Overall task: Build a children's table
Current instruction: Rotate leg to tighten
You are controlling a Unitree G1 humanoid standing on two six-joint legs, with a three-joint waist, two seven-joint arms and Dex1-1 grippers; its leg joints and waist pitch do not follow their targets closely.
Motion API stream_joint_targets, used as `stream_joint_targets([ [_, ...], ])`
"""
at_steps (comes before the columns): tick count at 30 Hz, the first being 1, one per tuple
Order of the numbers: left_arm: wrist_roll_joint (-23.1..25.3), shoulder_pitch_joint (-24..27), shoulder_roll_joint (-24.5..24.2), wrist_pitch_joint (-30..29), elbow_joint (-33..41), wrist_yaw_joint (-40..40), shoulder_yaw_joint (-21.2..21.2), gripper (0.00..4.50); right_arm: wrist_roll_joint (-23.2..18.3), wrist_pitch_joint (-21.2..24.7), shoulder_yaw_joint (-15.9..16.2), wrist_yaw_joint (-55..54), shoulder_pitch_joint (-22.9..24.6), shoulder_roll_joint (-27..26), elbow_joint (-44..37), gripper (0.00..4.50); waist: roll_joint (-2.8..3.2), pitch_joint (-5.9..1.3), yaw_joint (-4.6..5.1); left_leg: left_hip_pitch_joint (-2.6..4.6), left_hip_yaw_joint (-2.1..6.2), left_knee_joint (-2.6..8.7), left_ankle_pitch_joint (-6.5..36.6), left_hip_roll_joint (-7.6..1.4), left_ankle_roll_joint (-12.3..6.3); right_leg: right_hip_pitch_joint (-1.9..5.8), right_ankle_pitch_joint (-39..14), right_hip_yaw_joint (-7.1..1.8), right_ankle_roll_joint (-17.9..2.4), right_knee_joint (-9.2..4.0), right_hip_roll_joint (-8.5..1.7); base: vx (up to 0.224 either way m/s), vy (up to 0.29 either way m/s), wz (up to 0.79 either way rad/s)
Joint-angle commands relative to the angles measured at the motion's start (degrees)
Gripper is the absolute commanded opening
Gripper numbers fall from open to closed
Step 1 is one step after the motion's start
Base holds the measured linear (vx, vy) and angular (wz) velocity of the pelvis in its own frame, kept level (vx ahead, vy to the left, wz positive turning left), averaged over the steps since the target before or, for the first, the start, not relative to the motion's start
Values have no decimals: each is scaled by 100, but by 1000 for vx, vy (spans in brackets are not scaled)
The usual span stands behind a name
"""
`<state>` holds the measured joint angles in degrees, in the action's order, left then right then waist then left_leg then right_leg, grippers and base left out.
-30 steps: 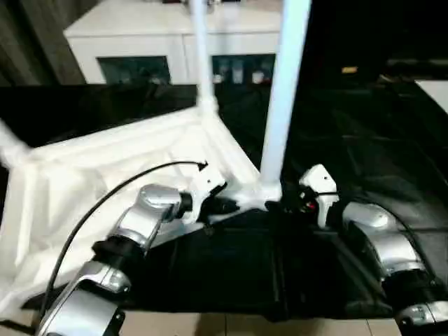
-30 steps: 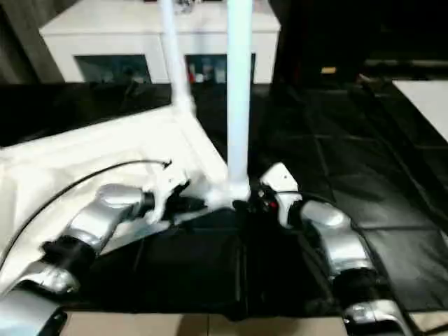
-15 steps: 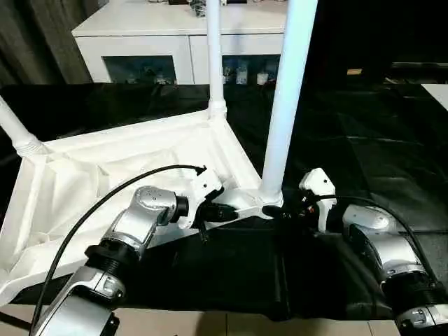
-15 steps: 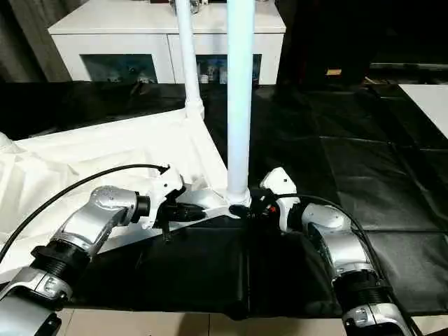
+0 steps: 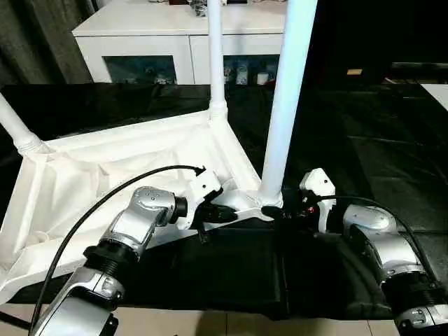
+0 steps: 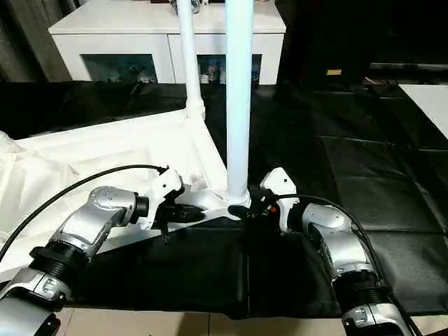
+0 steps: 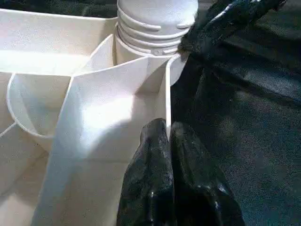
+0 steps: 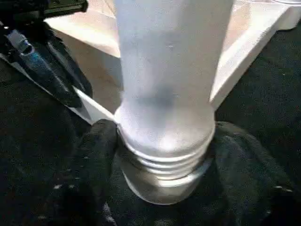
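The children's table lies upside down on black cloth, its white square top [image 5: 105,175] showing the ribbed underside. A tall white leg [image 5: 283,105] stands in the near corner socket [image 7: 155,23]. A second leg [image 5: 215,56] stands at the far corner and a third [image 5: 14,129] at the left edge. My left gripper [image 5: 227,213] is shut on the top's thin rim wall [image 7: 167,94] just beside the near socket. My right gripper [image 5: 276,210] reaches in from the other side, and its black fingers [image 8: 94,155] hug the threaded base of the near leg [image 8: 164,141].
A white cabinet [image 5: 140,42] with dark glass doors stands behind the work area. Black cloth [image 5: 350,140] covers the surface to the right, where a flat white board [image 5: 437,91] shows at the edge. Pale floor [image 5: 210,325] runs along the front.
The camera has tipped and settled, shifting the whole picture. Both arms and the table keep nearly the same places.
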<state>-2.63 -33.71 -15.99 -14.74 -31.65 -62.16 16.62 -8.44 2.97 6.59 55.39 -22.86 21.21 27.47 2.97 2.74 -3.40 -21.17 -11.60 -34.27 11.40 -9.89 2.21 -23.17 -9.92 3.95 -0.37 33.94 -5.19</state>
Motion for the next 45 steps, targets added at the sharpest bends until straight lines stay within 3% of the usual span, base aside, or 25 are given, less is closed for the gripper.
stream_joint_targets([
  [1,-24,46,105,-23,94,-88,135,0,-14,-260,231,230,-123,-139,-89,351,-107,-374,-24,41,158,387,843,-343,-615,300,-944,-251,-1556,-336,-379,0,0,0],
  [17,-15,53,104,-24,96,-107,126,0,5,-383,251,258,-282,-349,169,351,-101,-372,-13,44,161,384,891,-338,-598,293,-1032,-246,-1565,-336,-372,0,0,0],
  [24,-4,52,78,-33,99,-123,130,0,-51,-388,240,341,-328,-424,227,286,-105,-380,-19,38,159,377,814,-336,-618,304,-897,-246,-1580,-315,-370,0,0,0],
  [34,18,80,60,-78,111,-103,133,0,-40,-490,208,302,-244,-505,240,272,-101,-377,-11,41,158,377,866,-337,-600,300,-939,-251,-1587,-321,-373,0,0,0],
  [38,171,27,152,-99,-78,235,138,0,71,-428,40,-426,-239,-725,418,272,-95,-361,15,48,162,394,963,-332,-534,281,-1085,-250,-1565,-343,-368,0,0,0],
  [40,269,-44,250,-74,-238,503,132,0,163,-394,-22,-856,-242,-856,508,272,-97,-342,31,63,172,417,1138,-328,-415,276,-1463,-255,-1449,-388,-378,0,0,0],
  [41,352,-169,409,-104,-470,907,74,0,214,-286,-106,-1330,-250,-1038,577,272,-56,-345,28,68,182,421,1184,-329,-377,279,-1528,-254,-1428,-390,-382,0,0,0],
  [42,415,-288,560,-149,-685,1275,13,0,270,-185,-176,-1764,-265,-1197,641,272,-67,-314,58,102,159,435,1365,-313,-279,227,-1767,-259,-1353,-452,-350,0,0,0],
  [44,531,-539,829,-202,-1095,1990,-92,0,358,87,-309,-2564,-345,-1488,769,272,-69,-328,58,116,185,453,1511,-308,-148,248,-1928,-258,-1273,-466,-364,0,0,0],
  [45,559,-619,912,-215,-1217,2199,-121,0,464,186,-309,-2871,-391,-1558,821,272,-14,-313,55,129,197,472,1628,-307,-83,229,-2024,-254,-1231,-477,-357,0,0,0],
])
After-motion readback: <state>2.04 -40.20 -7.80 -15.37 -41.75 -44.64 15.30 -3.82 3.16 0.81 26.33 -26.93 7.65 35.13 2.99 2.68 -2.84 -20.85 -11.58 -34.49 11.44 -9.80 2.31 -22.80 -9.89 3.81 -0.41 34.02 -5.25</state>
